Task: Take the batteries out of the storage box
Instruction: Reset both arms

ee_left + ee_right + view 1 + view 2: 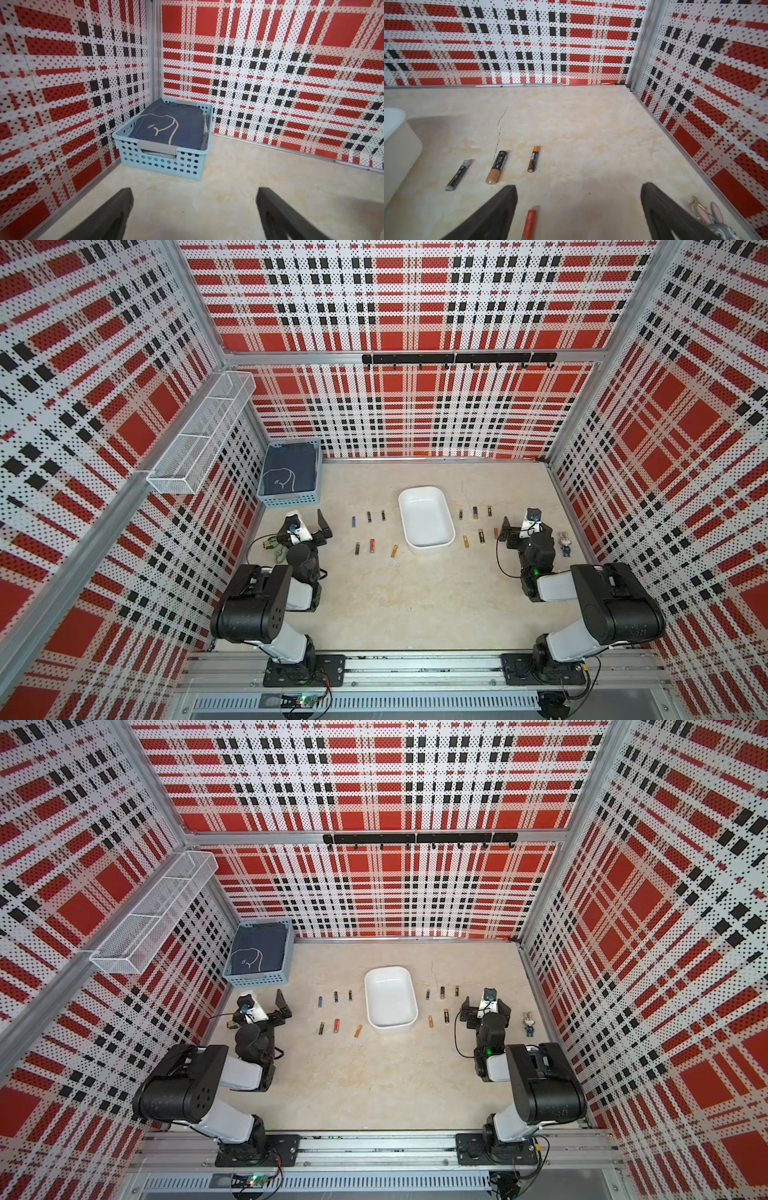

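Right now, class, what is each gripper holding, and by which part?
Nothing: the left gripper and the right gripper both have open, empty jaws.

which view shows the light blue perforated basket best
Left wrist view: the light-blue perforated plastic basket sits close, holes and folded navy cloth clear. Both top views show it small in a corner. Right wrist view misses it.

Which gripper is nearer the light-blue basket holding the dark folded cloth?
Left. The left gripper faces the basket from just in front of it. The right gripper is well past the white storage box, beside loose batteries.
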Available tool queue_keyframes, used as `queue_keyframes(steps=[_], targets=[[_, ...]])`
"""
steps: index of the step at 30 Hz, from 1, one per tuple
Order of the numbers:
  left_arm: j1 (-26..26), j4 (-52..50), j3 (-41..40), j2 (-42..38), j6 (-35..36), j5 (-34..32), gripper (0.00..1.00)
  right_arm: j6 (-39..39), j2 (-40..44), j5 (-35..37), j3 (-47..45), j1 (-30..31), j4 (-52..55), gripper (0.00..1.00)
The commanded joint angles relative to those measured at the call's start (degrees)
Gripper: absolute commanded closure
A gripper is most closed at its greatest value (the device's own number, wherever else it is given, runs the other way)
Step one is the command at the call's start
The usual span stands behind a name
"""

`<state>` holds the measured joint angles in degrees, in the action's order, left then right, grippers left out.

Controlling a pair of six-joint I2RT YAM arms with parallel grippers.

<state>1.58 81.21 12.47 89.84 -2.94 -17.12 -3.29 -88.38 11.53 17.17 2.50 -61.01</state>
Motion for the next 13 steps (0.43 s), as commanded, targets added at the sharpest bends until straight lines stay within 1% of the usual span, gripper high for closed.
queue_keyframes(steps=[1, 6, 9, 13], targets=[[0.6, -2.9, -0.3, -0.1, 0.7, -0.6, 0.01, -1.6, 0.3, -0.8, 0.5, -0.2, 0.5, 0.00], [0.9, -3.1, -0.2, 0.0, 0.9, -0.8, 0.01, -1.5, 0.2, -0.7, 0.3, -0.2, 0.2, 0.00], [0.0, -3.3, 0.1, 0.1, 0.3, 0.9, 0.01, -1.5, 0.1, -0.7, 0.3, -0.2, 0.0, 0.00], [0.2, -3.3, -0.2, -0.2, 0.6, 0.7, 0.01, -1.5, 0.1, -0.7, 0.4, -0.2, 0.1, 0.00]])
